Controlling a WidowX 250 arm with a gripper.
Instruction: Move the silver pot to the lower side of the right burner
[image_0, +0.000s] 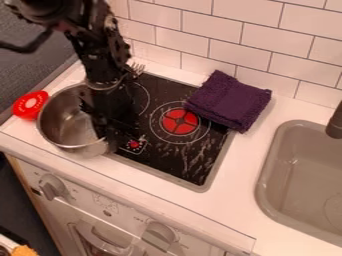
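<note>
Silver metal is catching the light on the pot (65, 122), which is sitting at nine o'clock from the red-centred right burner (180, 121), as the camera sees it. The black robot arm (97, 50) is hanging down from eleven o'clock in the view, and its end effector (107, 134) is resting in close at the pot's three-to-four o'clock rim; whether it is pinching that rim or standing spread, I cannot tell. A red plastic piece (31, 105) is lying at the pot's ten o'clock, just beside it.

A folded purple cloth (230, 100) is lying at the burner's two o'clock, overlapping the edge of the black cooktop (194, 167). The grey sink (300, 175) is sitting at four o'clock, set into the white table (247, 175), with a dark faucet (335, 124) standing at the sink's one o'clock.
</note>
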